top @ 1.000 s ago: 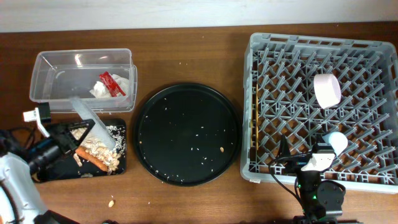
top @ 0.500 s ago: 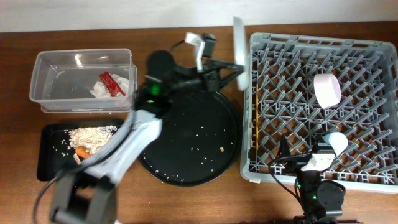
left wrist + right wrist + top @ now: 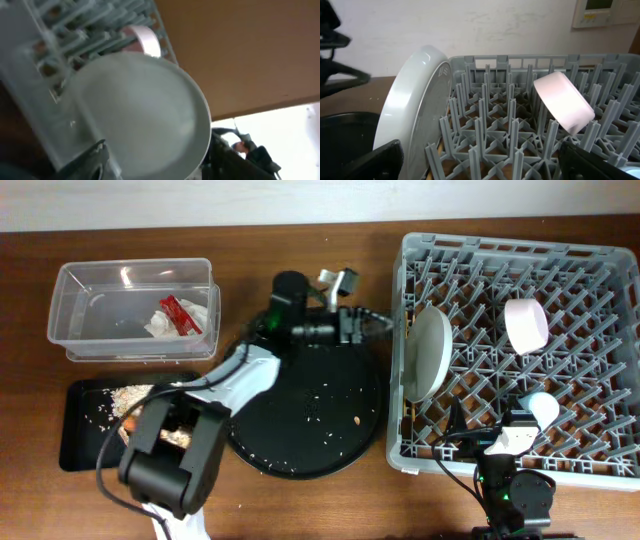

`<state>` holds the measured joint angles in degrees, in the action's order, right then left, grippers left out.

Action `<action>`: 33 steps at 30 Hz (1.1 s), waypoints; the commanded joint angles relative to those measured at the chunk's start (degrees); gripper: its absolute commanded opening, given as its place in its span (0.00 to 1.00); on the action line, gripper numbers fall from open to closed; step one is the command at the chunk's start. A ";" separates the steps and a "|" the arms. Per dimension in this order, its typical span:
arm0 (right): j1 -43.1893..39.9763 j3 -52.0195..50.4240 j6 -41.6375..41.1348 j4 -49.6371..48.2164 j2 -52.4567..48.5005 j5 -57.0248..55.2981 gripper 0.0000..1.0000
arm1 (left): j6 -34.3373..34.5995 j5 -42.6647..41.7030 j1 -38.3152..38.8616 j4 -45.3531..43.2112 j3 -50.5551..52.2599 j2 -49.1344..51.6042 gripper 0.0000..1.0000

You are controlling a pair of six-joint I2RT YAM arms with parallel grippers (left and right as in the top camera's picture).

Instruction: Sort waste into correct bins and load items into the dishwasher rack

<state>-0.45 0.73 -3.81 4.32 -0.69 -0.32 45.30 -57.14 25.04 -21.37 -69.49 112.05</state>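
The grey rack (image 3: 520,246) fills the table's 3 o'clock side, and the round black tray (image 3: 320,430) sits at centre. The clear tub (image 3: 130,265) is at 10 o'clock and the shallow black tray (image 3: 75,430) at 8. The pale plate (image 3: 425,352) stands on edge at the rack's 9 o'clock rim. The white bowl (image 3: 525,323) lies tipped near the rack's middle. The left gripper (image 3: 385,328) faces the plate with its fingers spread, gripping nothing. The right gripper (image 3: 481,145), at the rack's 6 o'clock, gapes wide and empty. The red wrapper (image 3: 180,315) and the napkin (image 3: 158,326) lie in the tub, and the rice scraps (image 3: 130,395) in the shallow tray.

Pale round plate (image 3: 425,355) on edge at the left side of the grey rack (image 3: 560,260) — white bowl (image 3: 526,324) further right.
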 commanded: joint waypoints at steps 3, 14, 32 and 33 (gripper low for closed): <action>-0.33 -0.42 0.39 0.15 0.33 0.07 0.98 | -33.88 29.00 -4.13 53.57 -7.87 -21.59 0.71; -0.33 -0.42 0.42 0.15 0.33 0.07 0.98 | -37.31 62.75 -4.11 93.07 -10.51 -53.18 1.00; -0.33 -0.42 0.42 0.15 0.33 0.07 0.98 | -38.75 67.91 -19.91 32.46 65.83 -111.47 1.00; -0.33 -0.42 0.42 0.15 0.33 0.09 0.98 | -38.75 67.93 -19.91 30.51 66.62 -111.82 1.00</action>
<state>-0.45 0.73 -3.79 4.29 -0.67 -0.32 7.25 10.55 5.37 14.31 -6.61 1.43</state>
